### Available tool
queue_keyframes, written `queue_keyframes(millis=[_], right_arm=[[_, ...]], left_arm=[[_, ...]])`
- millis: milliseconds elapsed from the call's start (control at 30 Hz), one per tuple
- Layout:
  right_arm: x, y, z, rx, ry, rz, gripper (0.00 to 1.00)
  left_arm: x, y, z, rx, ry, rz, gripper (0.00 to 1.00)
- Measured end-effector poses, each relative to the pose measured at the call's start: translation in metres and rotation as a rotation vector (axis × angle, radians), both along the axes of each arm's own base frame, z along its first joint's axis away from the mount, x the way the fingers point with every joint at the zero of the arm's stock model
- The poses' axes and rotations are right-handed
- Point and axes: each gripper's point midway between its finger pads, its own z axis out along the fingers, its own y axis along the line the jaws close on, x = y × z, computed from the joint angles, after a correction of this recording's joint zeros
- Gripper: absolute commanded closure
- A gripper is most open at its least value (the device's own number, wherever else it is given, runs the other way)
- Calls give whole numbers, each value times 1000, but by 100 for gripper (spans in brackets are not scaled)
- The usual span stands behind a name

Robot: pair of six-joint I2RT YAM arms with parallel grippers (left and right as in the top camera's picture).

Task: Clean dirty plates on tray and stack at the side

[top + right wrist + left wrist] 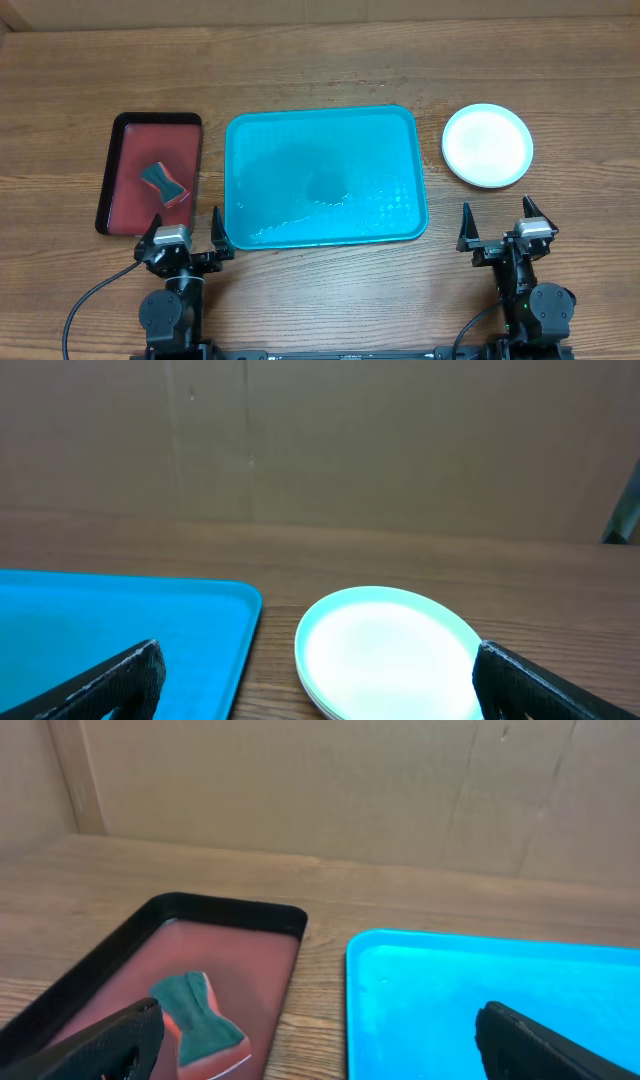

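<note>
Evidently the large teal-blue rectangular plastic tray (325, 178) lies bare, while the round plastic plates (487, 146) sit on the wooden table (320, 60) to its right, apart from it and just ahead of our right gripper (497, 212). Both it and our left gripper (186, 222) hover with jaws spread wide, holding nothing. We judge the plates light, stiff and slick, best pinched at the raised rim. Overhead shows one white disc; the right wrist view adds a mint-tinged rim with seemingly another edge beneath.
</note>
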Motion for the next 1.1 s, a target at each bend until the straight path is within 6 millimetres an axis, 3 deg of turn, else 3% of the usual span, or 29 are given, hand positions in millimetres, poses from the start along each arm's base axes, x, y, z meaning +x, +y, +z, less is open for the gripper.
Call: queue_keyframes(millis=[1100], right_arm=[[0, 0, 0, 0, 0, 0, 0]], left_arm=[[0, 2, 0, 43, 5, 9, 0]])
